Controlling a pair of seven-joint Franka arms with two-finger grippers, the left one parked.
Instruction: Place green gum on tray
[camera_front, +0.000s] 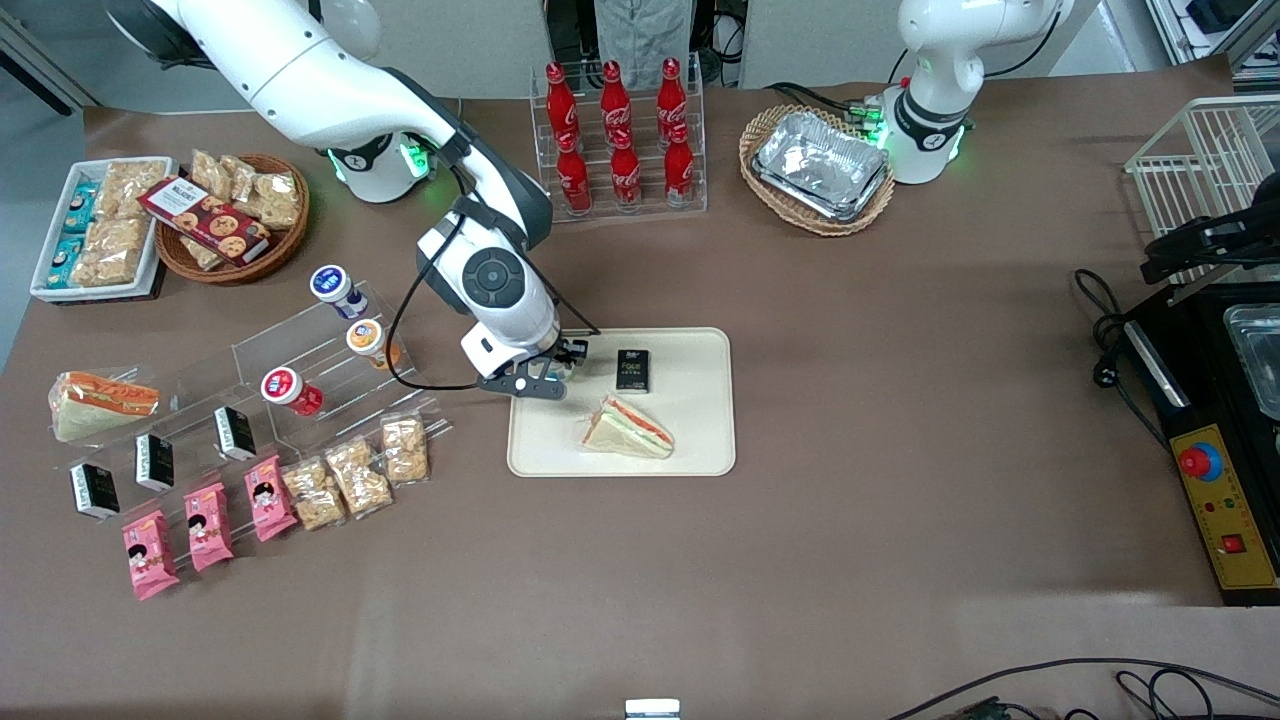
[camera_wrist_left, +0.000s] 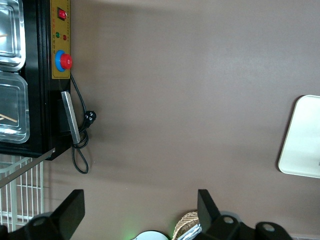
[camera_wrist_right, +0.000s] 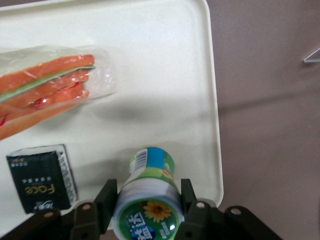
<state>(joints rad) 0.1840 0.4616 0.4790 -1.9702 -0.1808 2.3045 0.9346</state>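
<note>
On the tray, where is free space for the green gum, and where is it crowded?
The hand holds the gum over the tray edge toward the working arm. Bare patches: under the gum beside the black pack, and the strip toward the parked arm. The sandwich crowds the camera-side middle.

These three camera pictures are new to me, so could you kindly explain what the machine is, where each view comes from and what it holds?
It is a white robot arm ending in a two-fingered pincer. The front view looks down on the whole table. The right wrist view comes from a camera on the working arm, just above its pincer. The left wrist view comes from a parked arm and shows mostly bare table. The pincer is shut on the green gum, a small bottle, over the cream tray. On that tray lie a wrapped sandwich and a small black packet. Toward the working arm's end of the table stand clear shelves with more gum bottles and snacks; red cola bottles sit farther from the front camera.
</note>
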